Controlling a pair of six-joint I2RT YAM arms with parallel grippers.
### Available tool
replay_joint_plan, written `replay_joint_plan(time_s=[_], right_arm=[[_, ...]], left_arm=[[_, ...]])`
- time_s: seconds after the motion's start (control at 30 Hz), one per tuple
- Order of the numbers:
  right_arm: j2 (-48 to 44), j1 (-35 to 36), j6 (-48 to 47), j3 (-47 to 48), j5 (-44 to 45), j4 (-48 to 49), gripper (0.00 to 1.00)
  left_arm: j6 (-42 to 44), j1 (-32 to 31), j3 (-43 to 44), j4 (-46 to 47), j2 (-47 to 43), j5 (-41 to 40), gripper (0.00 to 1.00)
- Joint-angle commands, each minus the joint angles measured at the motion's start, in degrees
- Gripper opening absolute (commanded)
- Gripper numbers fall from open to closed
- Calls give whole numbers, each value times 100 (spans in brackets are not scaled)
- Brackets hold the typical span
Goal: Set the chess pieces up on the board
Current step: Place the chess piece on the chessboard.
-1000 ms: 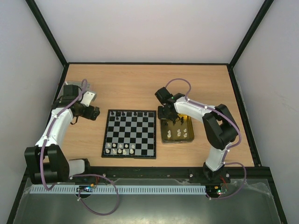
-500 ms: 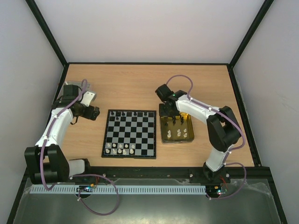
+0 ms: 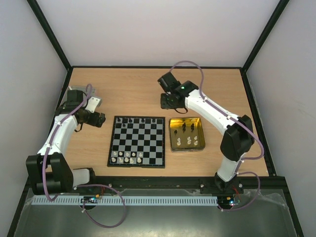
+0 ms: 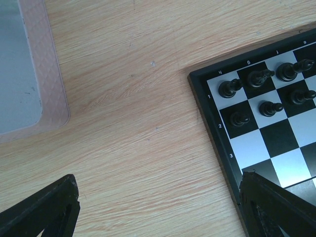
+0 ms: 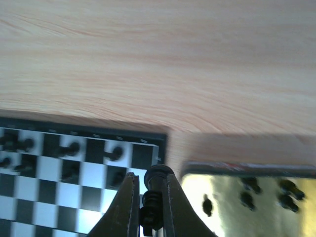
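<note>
The board [image 3: 138,140] lies in the middle of the table, with black chess pieces [image 3: 129,120] on its far rows and white ones [image 3: 127,157] on its near rows. More pieces, black [image 3: 184,127] and white [image 3: 188,141], stand in the gold tray [image 3: 174,129] to its right. My right gripper [image 3: 168,101] hangs above the bare wood behind the tray and the board's far right corner. In the right wrist view it [image 5: 150,180] is shut on a black piece [image 5: 154,202]. My left gripper [image 4: 158,192] stands open over bare wood left of the board [image 4: 261,143], holding nothing.
A silver-grey lid [image 4: 19,64] with a pale rim lies left of the left gripper. Black frame rails run along the table's edges, with white walls behind them. The right arm's links reach over the table right of the tray.
The right gripper has lifted out of the gold tray with the black piece and moved away and to the left, past the tray's far edge. The left arm has stayed still.
</note>
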Motion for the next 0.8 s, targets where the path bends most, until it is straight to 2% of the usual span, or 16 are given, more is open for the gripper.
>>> replay_joint_plan(time_s=[0.0,0.37,0.77], right_arm=[[606,465,191,917,-68,-399,2],[2020,1141,283,2724,-111,-758,2],[2622,1348,318,3243,-202,-811,2]], left_arm=[[-84,24,-50,49,6,33,89],[-99,23,-61,21,-39,-4,89],[-145,19,-72,87,17,54,89]])
